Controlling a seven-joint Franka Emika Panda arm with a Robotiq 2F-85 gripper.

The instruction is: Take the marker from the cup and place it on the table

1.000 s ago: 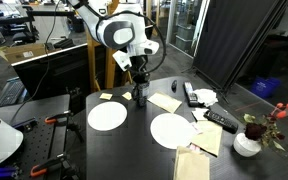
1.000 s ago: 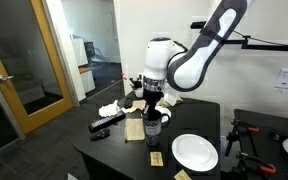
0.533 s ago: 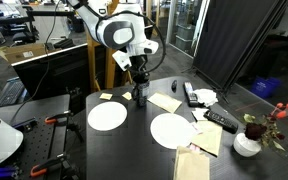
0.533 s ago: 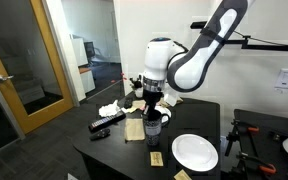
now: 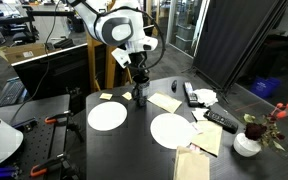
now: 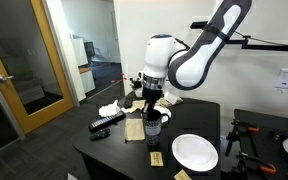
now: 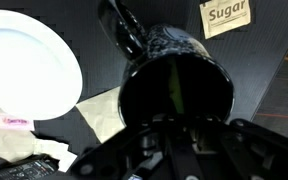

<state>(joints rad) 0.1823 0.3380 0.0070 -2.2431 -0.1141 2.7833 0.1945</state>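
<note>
The marker (image 7: 172,88) stands inside the dark cup (image 7: 209,85) on the surface (image 5: 134,145). The end effector (image 6: 152,108) hangs just above its rim, and it is nearly closed. A white plate (image 7: 24,65) lies near.

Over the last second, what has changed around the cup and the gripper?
The arm rose a little, lifting the gripper slightly over the cup. The marker is still inside the cup; the jaws have closed on it. The cup, the white plate and the black remote stayed in place.
</note>
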